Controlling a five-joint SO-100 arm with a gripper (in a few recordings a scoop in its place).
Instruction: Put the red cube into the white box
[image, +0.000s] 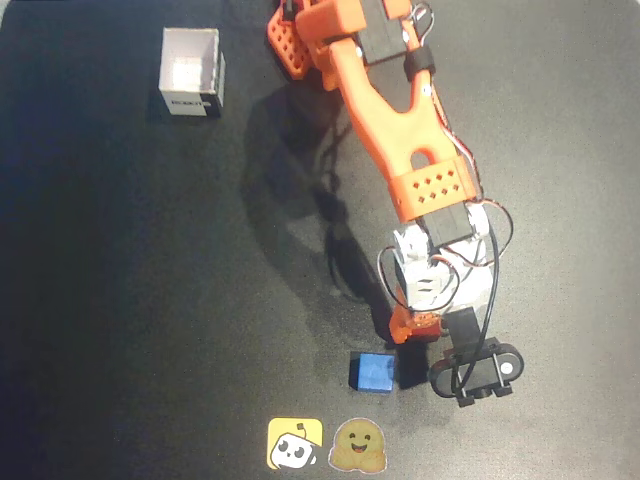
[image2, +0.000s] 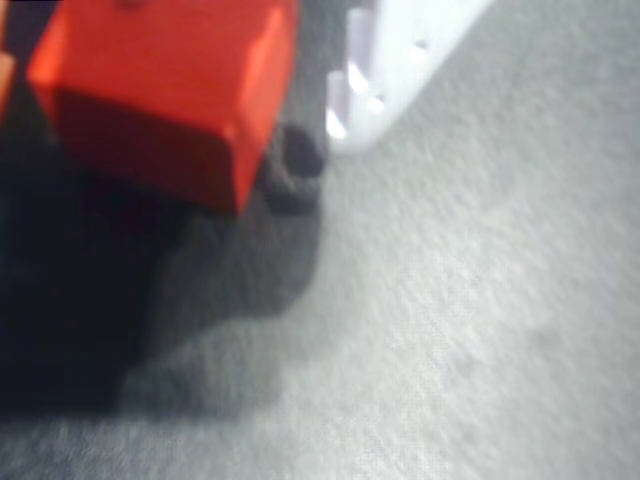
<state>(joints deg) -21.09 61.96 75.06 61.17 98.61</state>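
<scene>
Red cube (image2: 165, 95) btwn tool (image2: 300, 130) fingers

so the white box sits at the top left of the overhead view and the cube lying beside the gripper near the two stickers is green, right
Not quite. The cube beside the gripper is blue, not green, as the overhead view shows. The rest holds: the white box sits at the top left, and the blue cube lies just above the two stickers.

We count one red cube (image2: 165, 95), one blue cube (image: 375, 371), one white box (image: 191, 72), two stickers, a yellow square (image: 294, 444) and a round tan face (image: 357, 446), and one orange arm (image: 395, 120).
</scene>
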